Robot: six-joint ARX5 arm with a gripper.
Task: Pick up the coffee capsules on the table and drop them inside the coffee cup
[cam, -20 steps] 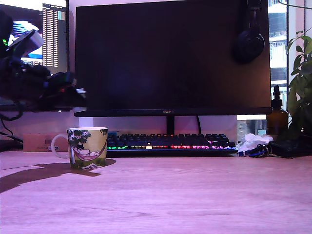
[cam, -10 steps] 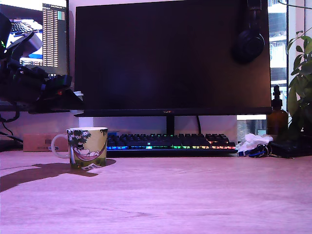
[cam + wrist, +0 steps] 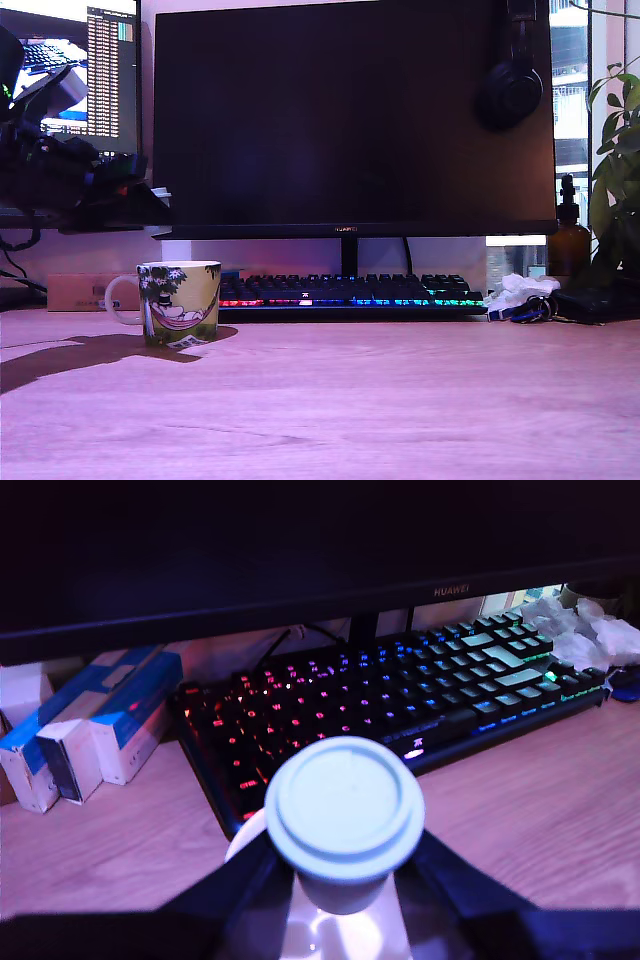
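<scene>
Already well along, going by the frames: pale grey capsule (image 3: 343, 820) pinched between the dark fingers (image 3: 240, 885) of the gripper (image 3: 345, 880), flat rim facing the wrist camera, tapered body squeezed from both sides; directly beneath it, a white rim of the coffee cup (image 3: 250, 842), so seemingly poised for release; drop itself not yet made.

Left to right in the exterior view, taking the cup as landmark: high above and to the left of the coffee cup (image 3: 180, 302), the dark arm and gripper (image 3: 130, 195), blurred into shadow, capsule not discernible there; cup upright on the wooden table (image 3: 380, 400), white handle pointing left, yellow-green hammock picture facing the camera; just behind and right of the cup, a backlit keyboard (image 3: 350, 290) under a dark monitor (image 3: 350, 115); well to the right, crumpled tissue (image 3: 515, 290), a brown bottle (image 3: 568, 240), plant leaves (image 3: 620, 150).

No blue capsule on view anywhere; possibly inside the cup already, possibly out of frame; cannot tell. Remaining, on this reading: release the grey pod; confirm the other.
</scene>
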